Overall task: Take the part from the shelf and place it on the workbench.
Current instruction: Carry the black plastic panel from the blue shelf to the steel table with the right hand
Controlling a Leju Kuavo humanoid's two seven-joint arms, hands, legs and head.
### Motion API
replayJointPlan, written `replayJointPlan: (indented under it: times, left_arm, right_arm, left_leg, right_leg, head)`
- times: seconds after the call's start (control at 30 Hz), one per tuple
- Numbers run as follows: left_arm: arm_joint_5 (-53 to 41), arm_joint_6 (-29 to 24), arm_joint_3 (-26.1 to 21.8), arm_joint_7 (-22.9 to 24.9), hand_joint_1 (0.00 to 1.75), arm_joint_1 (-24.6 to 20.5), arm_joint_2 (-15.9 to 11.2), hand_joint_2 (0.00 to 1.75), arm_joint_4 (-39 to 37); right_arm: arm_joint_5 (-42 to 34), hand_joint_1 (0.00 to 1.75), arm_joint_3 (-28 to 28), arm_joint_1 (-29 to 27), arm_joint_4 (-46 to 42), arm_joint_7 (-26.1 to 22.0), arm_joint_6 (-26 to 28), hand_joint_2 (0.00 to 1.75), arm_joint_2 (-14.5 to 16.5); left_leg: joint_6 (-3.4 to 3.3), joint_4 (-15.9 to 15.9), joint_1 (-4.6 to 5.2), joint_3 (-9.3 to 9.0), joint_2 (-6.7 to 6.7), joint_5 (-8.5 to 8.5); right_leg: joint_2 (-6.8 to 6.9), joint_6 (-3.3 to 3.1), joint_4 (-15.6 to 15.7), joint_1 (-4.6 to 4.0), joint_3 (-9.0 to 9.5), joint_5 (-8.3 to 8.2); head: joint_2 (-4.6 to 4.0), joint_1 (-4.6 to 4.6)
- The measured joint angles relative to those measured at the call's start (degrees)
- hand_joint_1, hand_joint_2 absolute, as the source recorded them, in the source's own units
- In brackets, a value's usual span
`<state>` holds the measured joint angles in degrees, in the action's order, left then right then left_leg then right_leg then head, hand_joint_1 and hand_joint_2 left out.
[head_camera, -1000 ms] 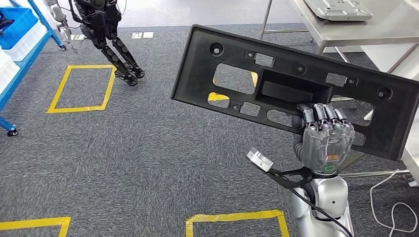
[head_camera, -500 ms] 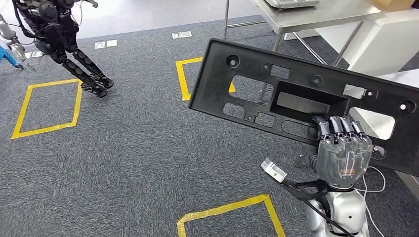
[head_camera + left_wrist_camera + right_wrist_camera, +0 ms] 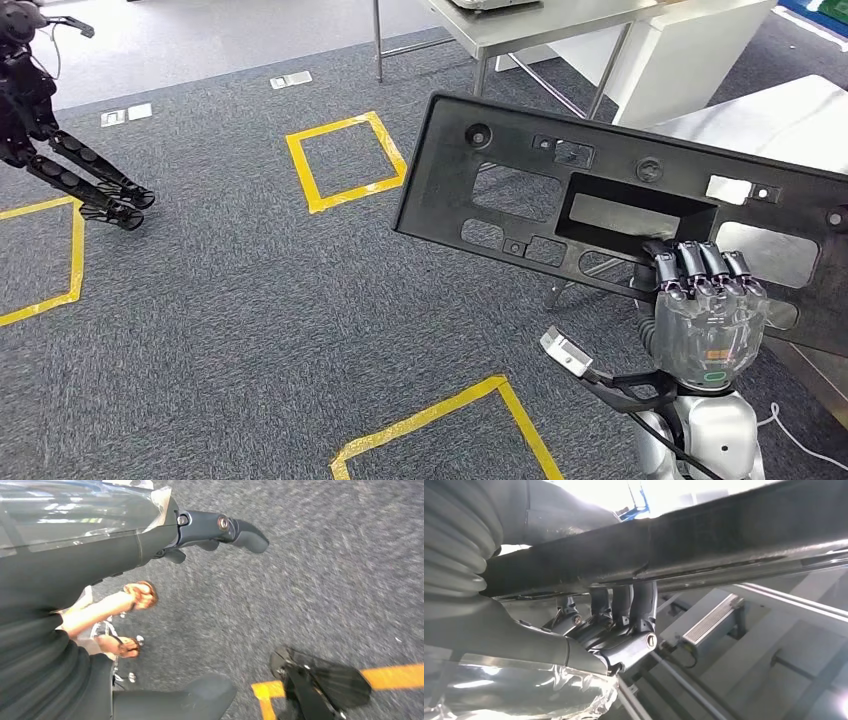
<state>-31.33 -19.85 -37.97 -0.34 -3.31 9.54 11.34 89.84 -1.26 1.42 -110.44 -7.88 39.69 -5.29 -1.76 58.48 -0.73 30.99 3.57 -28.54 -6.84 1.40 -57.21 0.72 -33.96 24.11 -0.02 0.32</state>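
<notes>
The part (image 3: 520, 150) is a long black plastic panel with several cut-outs and a deep rectangular recess. My right hand (image 3: 705, 315) grips its lower edge from beneath and holds it tilted above the carpet, in front of a silver workbench top (image 3: 790, 115). In the right wrist view the fingers (image 3: 624, 605) hook over the edge of the part (image 3: 724, 535). My left hand (image 3: 150, 535) hangs over the grey carpet holding nothing, its fingers (image 3: 235, 530) well apart from the thumb (image 3: 205, 695).
A steel table (image 3: 530, 25) with thin legs stands at the back, with a white cabinet (image 3: 690, 55) beside it. Yellow tape squares (image 3: 345, 160) mark the carpet. Another black robot (image 3: 60, 150) stands far left. A person's sandalled feet (image 3: 135, 595) are close behind my left hand.
The whole picture has shifted left as the camera turned right: the black robot slid to the left edge and the tables came nearer. My right hand still holds the part.
</notes>
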Motion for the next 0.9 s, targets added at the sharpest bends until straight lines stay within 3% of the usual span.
replayJointPlan:
  times: [0.03,0.1,0.17,0.23,0.27,0.3,0.33,0.4,0.47,0.53,0.57,0.63,0.7,0.73,0.77,0.8,0.83,0.9]
  left_arm:
    - [0.0,-0.1,-0.2,0.0,0.00,-0.1,0.1,1.75,0.0]
    - [0.0,-0.4,-0.6,0.0,0.00,-0.2,0.2,1.75,0.0]
    - [0.0,-0.7,-1.0,0.0,0.00,-0.2,0.3,1.75,0.0]
    - [0.0,-1.0,-1.2,0.0,0.00,-0.1,0.3,1.75,0.0]
    - [0.0,-1.1,-1.2,0.0,0.00,-0.1,0.3,1.75,0.0]
    - [0.0,-1.2,-1.2,0.0,0.00,-0.1,0.4,1.75,0.0]
    - [0.0,-1.2,-1.2,-0.1,0.00,-0.1,0.4,1.75,0.0]
    - [-0.1,-1.4,-1.3,-0.2,0.00,-0.2,0.6,1.75,0.0]
    - [-0.7,-1.5,-1.4,-0.3,0.00,-0.2,0.6,1.75,0.0]
    - [-1.7,-1.4,-1.4,-0.2,0.00,-0.3,0.6,1.75,0.0]
    - [-2.2,-1.2,-1.4,-0.2,0.00,-0.3,0.6,1.75,0.0]
    - [-3.1,-0.8,-1.4,-0.2,0.00,-0.3,0.6,1.75,0.0]
    - [-3.6,-0.3,-1.4,-0.5,0.00,-0.2,0.6,1.75,0.0]
    - [-3.7,-0.1,-1.4,-0.7,0.00,0.0,0.6,1.75,0.0]
    - [-3.8,0.2,-1.4,-0.9,0.00,0.1,0.6,1.75,0.0]
    - [-3.9,0.4,-1.4,-1.2,0.00,0.2,0.6,1.75,0.0]
    - [-3.9,0.5,-1.4,-1.4,0.00,0.2,0.6,1.75,0.0]
    - [-4.1,0.7,-1.4,-1.6,0.00,0.3,0.5,1.75,0.0]
  right_arm:
    - [-0.2,1.75,0.2,0.4,0.2,0.7,0.0,1.75,-0.8]
    - [-0.8,1.75,0.7,1.6,0.8,1.6,0.0,1.75,-2.4]
    - [-1.4,1.75,1.6,3.1,1.7,2.0,0.0,1.75,-3.7]
    - [-1.5,1.75,2.4,4.2,2.8,2.1,0.0,1.75,-4.5]
    - [-1.4,1.75,2.8,4.4,3.3,2.2,0.0,1.75,-4.7]
    - [-1.3,1.75,3.1,4.7,3.7,2.4,0.0,1.75,-4.9]
    - [-1.1,1.75,3.3,4.9,4.1,2.8,0.0,1.75,-5.1]
    - [-0.7,1.75,3.9,5.9,4.5,3.8,0.0,1.75,-5.4]
    - [-0.4,1.75,4.4,6.6,4.8,4.9,0.0,1.75,-5.8]
    - [-0.2,1.75,4.7,6.6,5.1,5.5,0.0,1.75,-6.3]
    - [-0.1,1.75,4.7,6.6,5.2,5.6,0.0,1.75,-6.6]
    - [0.0,1.75,4.6,6.4,5.3,5.6,0.0,1.75,-7.1]
    - [0.0,1.75,4.3,5.9,5.2,4.8,0.0,1.75,-7.2]
    - [0.0,1.75,4.0,5.4,5.2,4.0,0.0,1.75,-7.2]
    - [0.0,1.75,3.7,4.7,5.0,3.1,0.0,1.75,-7.2]
    - [0.0,1.75,3.4,3.9,4.9,2.2,0.0,1.75,-7.1]
    - [0.0,1.75,2.9,3.3,4.5,1.4,0.0,1.75,-7.1]
    - [0.0,1.75,2.0,2.4,3.7,0.2,0.0,1.75,-6.8]
  left_leg:
    - [-0.40,-0.3,0.06,-0.03,-0.73,0.32]
    - [-1.25,-1.0,0.12,-0.08,-2.16,1.05]
    - [-1.66,-1.3,0.25,0.08,-3.69,1.40]
    - [-1.70,-1.3,0.37,0.33,-5.35,1.43]
    - [-1.69,-1.3,0.38,0.40,-6.12,1.43]
    - [-1.66,-1.3,0.38,0.41,-6.81,1.41]
    - [-1.59,-1.2,0.38,0.38,-7.46,1.37]
    - [-1.16,-1.0,0.66,0.26,-8.60,1.10]
    - [-0.55,-0.8,1.09,0.15,-9.69,0.80]
    - [-0.07,-0.6,1.06,0.09,-10.70,0.56]
    - [0.24,-0.2,0.83,0.18,-10.30,0.13]
    - [0.83,3.3,0.36,1.58,-7.49,-2.35]
    - [0.97,10.6,0.19,4.90,-4.54,-6.06]
    - [0.92,13.9,0.19,6.57,-4.00,-7.21]
    - [0.79,15.6,0.19,7.58,-3.75,-7.33]
    - [0.60,15.4,0.19,7.64,-3.58,-6.37]
    - [0.35,12.8,0.18,6.60,-3.18,-4.43]
    - [-0.16,5.2,0.11,3.14,-0.82,-0.64]
  right_leg:
    - [-0.16,0.39,0.0,0.08,-0.36,-0.14]
    - [1.94,0.68,-1.9,-0.01,-1.78,0.84]
    - [5.09,0.41,-8.3,-0.05,-4.98,3.90]
    - [6.04,0.53,-15.5,0.09,-8.18,6.55]
    - [6.20,0.88,-16.8,0.18,-8.53,6.79]
    - [6.45,1.38,-15.7,0.30,-7.65,6.17]
    - [7.09,1.93,-12.4,0.46,-5.64,4.93]
    - [9.99,2.45,-4.2,0.45,-0.89,2.62]
    - [11.40,1.83,-0.5,0.14,1.12,1.81]
    - [9.97,1.00,-0.3,0.12,0.99,1.61]
    - [9.27,0.73,-0.3,0.27,0.96,1.49]
    - [7.92,-0.09,-0.2,0.60,0.98,1.24]
    - [6.63,-0.64,-0.2,0.44,0.89,1.15]
    - [5.90,-0.76,-0.2,0.30,0.87,1.12]
    - [5.11,-0.82,-0.2,0.17,0.87,1.10]
    - [4.32,-0.86,-0.3,0.08,0.88,1.07]
    - [3.52,-0.89,-0.3,0.03,0.90,1.04]
    - [2.05,-0.81,-0.5,-0.12,0.82,1.00]
  head:
    - [0.00,0.00]
    - [0.00,0.13]
    - [0.00,0.34]
    - [0.00,0.47]
    - [0.00,0.48]
    - [0.00,0.51]
    - [0.00,0.50]
    - [0.00,0.57]
    - [0.00,0.46]
    - [0.00,0.31]
    - [0.00,0.29]
    - [0.00,0.22]
    - [0.00,0.19]
    - [0.00,0.19]
    - [0.00,0.19]
    - [0.00,0.19]
    - [0.00,0.19]
    - [0.00,0.21]
